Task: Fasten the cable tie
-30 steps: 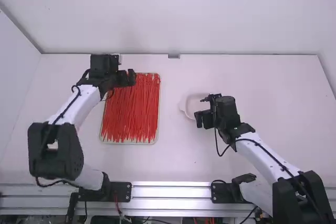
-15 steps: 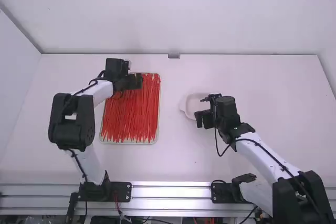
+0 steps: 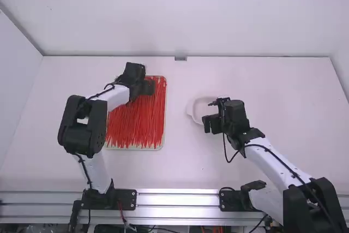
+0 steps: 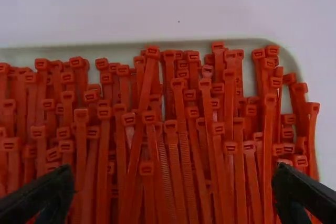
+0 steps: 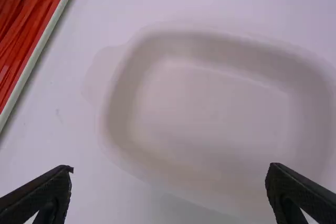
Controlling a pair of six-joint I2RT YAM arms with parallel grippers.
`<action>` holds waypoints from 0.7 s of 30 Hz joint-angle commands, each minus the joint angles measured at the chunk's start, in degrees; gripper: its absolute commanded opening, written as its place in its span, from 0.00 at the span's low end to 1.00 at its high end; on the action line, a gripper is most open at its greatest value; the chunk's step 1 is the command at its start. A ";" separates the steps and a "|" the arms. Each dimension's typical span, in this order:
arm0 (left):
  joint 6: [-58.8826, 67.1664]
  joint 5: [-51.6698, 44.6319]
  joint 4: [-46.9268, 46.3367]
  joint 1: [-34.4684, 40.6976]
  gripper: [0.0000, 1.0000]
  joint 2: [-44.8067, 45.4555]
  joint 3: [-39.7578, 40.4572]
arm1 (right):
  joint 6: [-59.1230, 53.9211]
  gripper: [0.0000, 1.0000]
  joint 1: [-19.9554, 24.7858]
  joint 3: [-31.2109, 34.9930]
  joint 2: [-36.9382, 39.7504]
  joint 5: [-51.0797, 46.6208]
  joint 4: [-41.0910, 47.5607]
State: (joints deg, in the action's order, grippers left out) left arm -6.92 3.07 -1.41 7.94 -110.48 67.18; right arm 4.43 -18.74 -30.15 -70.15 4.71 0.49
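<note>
Several red cable ties (image 3: 136,114) lie heaped lengthwise in a pale tray (image 3: 162,147) left of the table's middle. My left gripper (image 3: 143,84) hangs over the tray's far end. In the left wrist view it (image 4: 168,203) stands open above the ties' heads (image 4: 173,124), holding nothing. My right gripper (image 3: 210,120) sits near the table's middle, just at the near right of an empty white dish (image 3: 196,106). In the right wrist view it (image 5: 168,198) is open with the dish (image 5: 210,114) lying beyond its fingertips (image 5: 44,190).
The tray's rim (image 4: 131,52) borders bare white table at the far side. A corner of the tray with ties (image 5: 26,9) lies close to the dish. Walls close the table at the back and left; its far right corner is bare.
My left gripper swung rightward from beyond the tray's far left corner to above the ties at its far end. The right arm stayed still.
</note>
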 commanded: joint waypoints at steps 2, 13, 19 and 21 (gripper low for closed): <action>-1.44 2.51 0.44 -0.90 0.99 -1.11 0.90 | 0.07 0.98 -0.07 -1.64 0.76 -0.24 0.00; -2.71 2.36 0.90 -1.20 0.99 -3.48 0.90 | 0.09 0.98 -0.07 -1.64 -1.18 -0.24 -1.16; -2.73 2.32 1.46 -1.36 0.99 -3.48 0.90 | 0.09 0.98 -0.07 -1.68 -2.45 -0.24 -1.79; -2.75 2.32 1.60 -1.05 0.99 -3.50 0.90 | 0.11 0.98 -0.07 -1.73 -2.60 -0.26 -1.79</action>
State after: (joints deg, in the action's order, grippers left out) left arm -9.28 4.82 0.05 6.59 -113.82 67.18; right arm 4.51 -18.74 -30.15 -72.31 4.73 -1.17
